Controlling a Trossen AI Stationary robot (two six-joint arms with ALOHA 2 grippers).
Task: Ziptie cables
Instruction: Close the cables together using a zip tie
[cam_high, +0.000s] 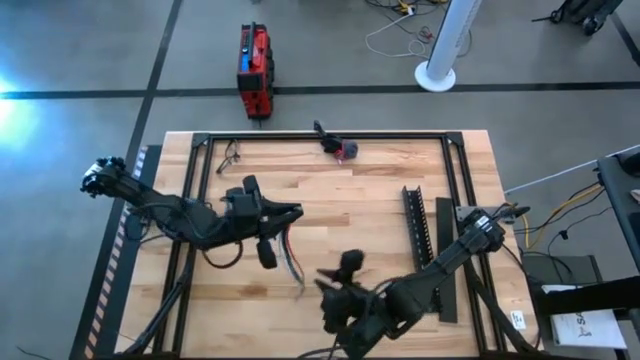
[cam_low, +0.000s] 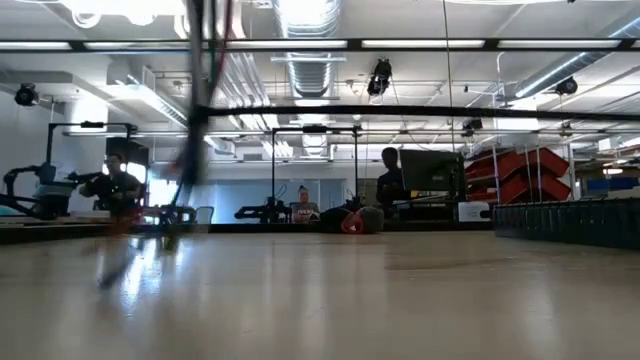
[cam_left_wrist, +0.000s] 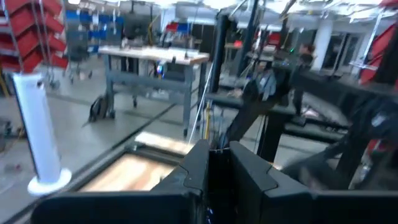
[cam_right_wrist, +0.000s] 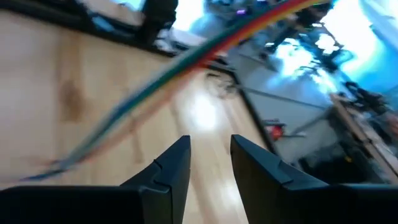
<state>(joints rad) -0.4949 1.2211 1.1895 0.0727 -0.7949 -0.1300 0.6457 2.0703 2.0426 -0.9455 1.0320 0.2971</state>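
Observation:
The cables, a bundle of thin coloured wires, hang from my left gripper, which is shut on them above the middle of the table. In the low view the cables show as a blurred strand coming down from the top. My right gripper stands open near the table's front edge, just right of the hanging wires. In its wrist view the cables cross ahead of my right gripper, with nothing between the fingers. My left gripper pinches the cables between its two fingers, and no wire shows past the fingertips. The fingers lie level and come from the table's left. The rest of the bundle hangs slack below; whether its lower ends touch the table I cannot tell.
A black toothed strip and a plain flat black one lie on the table's right part. A small dark and red object sits at the far edge, a thin wire thing at the far left. A red case and white pedestal stand on the floor beyond.

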